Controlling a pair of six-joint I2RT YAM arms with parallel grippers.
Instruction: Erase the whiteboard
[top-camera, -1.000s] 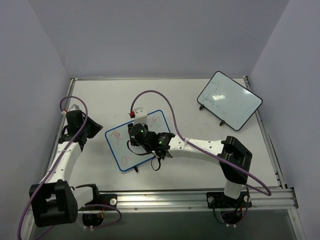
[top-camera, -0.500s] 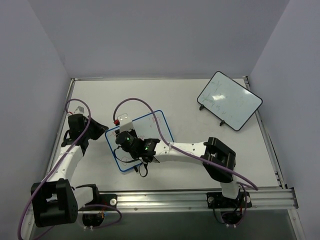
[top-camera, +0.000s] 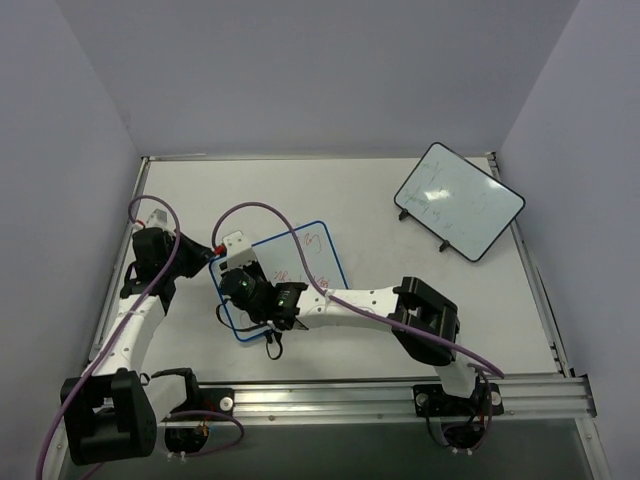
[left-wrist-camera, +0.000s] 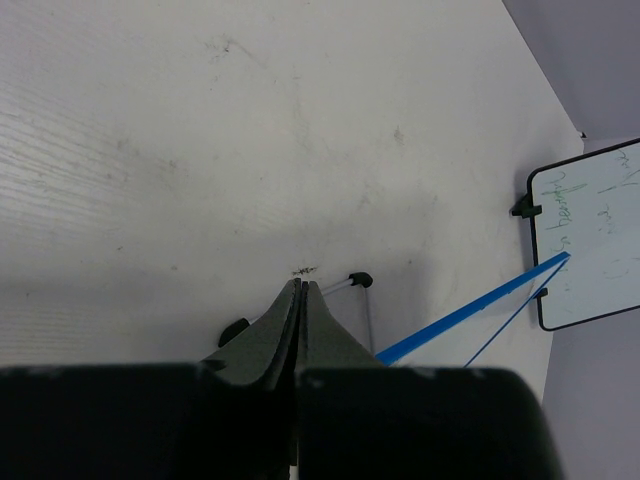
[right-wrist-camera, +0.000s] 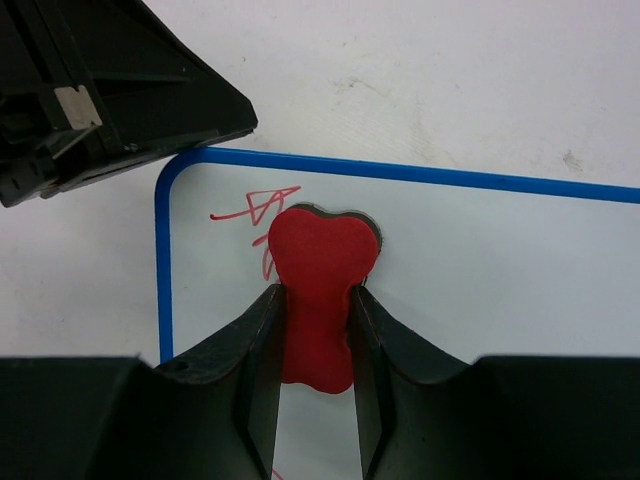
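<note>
Left end effector (left-wrist-camera: 301, 290): fingers pressed together, nothing between them; just beside the whiteboard's left corner.
Whiteboard (top-camera: 303, 256): blue rim, left of centre on the table (top-camera: 390, 205), turned at an angle.
Right end effector (right-wrist-camera: 315, 305): clamped on a red eraser (right-wrist-camera: 318, 260), set on the whiteboard near that corner, beside a red scribble (right-wrist-camera: 255, 211).
Far right: black-rimmed board (top-camera: 460, 200), well apart.
</note>
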